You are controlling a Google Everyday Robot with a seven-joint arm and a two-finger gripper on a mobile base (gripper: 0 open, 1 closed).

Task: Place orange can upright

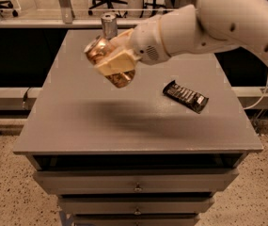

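The orange can [100, 52] is an orange-gold metal drink can. It is held tilted in the air above the middle-left of the grey table [77, 121]. My gripper [112, 62] is shut on the can, with cream-coloured fingers [117, 60] wrapped across its body. The can's lower end sticks out under the fingers. The white arm reaches in from the upper right. A shadow of the arm and can lies on the table below.
A slim silver can [108, 25] stands upright at the table's far edge, just behind the gripper. A dark snack bar wrapper [185, 96] lies on the right side of the table. Drawers are under the table top. Chairs and a rail are behind.
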